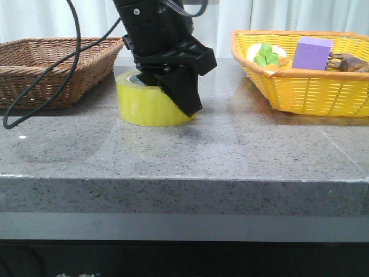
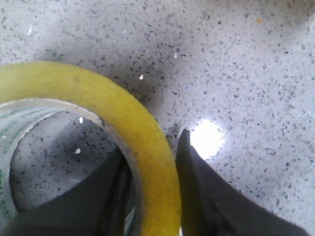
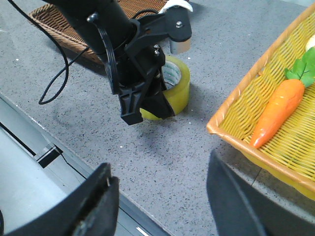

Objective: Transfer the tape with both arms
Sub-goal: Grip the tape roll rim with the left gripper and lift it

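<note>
At the centre of the speckled grey stone table (image 1: 230, 144), the black left gripper (image 1: 180, 95) stands over the one wide roll of translucent yellow packing tape (image 1: 147, 104). Its jaws straddle the roll's wall: one finger sits inside the pale green-printed core, the other just outside, the band (image 2: 147, 162) between them. Both fingers lie close against the wall, gripping it, and the fingertips are cut off by the left wrist view's edge. The roll lies flat on the table, its far side hidden behind the gripper in the front view.

The black right gripper (image 3: 160, 196) hangs spread wide and holds nothing, well apart from the roll; only its two blurred fingers show.

Two baskets are counted: one brown wicker basket (image 1: 52, 63) to the left, crossed by a black cable (image 1: 57, 86), and one yellow woven basket (image 1: 305, 86) to the right. The latter holds one purple block (image 1: 311, 53), one orange toy carrot (image 3: 278, 110) with green leaves, and a brown object (image 1: 349, 62), cut off and not identifiable.
</note>
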Motion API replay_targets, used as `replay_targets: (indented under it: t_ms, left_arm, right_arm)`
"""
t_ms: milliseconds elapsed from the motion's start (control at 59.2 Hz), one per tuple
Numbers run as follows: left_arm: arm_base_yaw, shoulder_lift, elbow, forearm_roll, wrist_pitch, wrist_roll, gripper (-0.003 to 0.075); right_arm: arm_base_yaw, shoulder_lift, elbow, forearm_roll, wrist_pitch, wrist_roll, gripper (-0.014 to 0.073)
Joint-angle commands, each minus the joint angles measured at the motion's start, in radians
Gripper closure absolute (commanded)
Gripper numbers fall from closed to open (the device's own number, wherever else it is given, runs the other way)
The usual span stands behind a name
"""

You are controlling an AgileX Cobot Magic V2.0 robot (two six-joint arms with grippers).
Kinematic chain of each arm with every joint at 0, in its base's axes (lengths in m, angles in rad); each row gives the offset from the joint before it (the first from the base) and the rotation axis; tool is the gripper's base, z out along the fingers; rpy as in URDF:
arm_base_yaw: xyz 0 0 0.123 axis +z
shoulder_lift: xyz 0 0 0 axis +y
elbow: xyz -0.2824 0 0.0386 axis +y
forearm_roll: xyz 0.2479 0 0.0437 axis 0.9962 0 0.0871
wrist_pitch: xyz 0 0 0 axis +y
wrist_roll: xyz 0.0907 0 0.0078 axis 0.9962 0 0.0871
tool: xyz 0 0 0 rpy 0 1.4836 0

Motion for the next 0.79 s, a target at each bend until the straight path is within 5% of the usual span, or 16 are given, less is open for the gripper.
replay_targets:
  t_ms: [0,473,777]
  left_arm:
    - [-0.009,-0.059,-0.077,-0.009,-0.003,-0.002,0.0564]
    - [0.008,-0.060,-0.416,0.064,0.174,-0.002,0.0564]
    - [0.156,-0.060,-0.506,0.068,0.256,-0.012,0.0564]
  right_arm:
    - [0.000,-0.004,-0.024,0.006,-0.068,-0.004,0.0166]
    - [0.000,-0.004,-0.024,0.006,-0.068,-0.004,0.0166]
    - [0.000,-0.004,-0.024,0.006,-0.068,-0.004,0.0166]
